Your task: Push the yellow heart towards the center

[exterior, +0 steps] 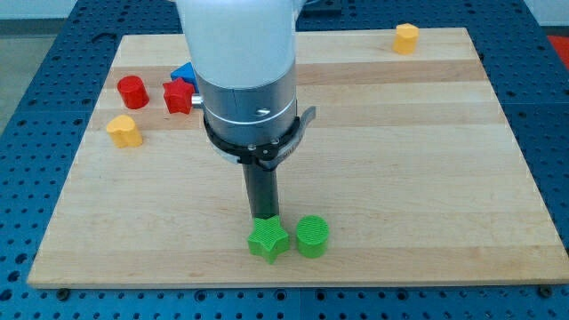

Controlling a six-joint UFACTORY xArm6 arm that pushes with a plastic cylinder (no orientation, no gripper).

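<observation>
The yellow heart (124, 131) lies near the board's left edge, below the red cylinder (132, 92). My tip (263, 218) is at the lower middle of the board, right at the top edge of the green star (268, 240), far to the right of the yellow heart. The arm's white body hides part of the board's upper middle.
A green cylinder (312, 236) sits just right of the green star. A red star (178, 97) and a partly hidden blue block (184, 72) lie at the upper left. A yellow hexagonal block (406, 38) sits near the top right edge of the wooden board (427, 160).
</observation>
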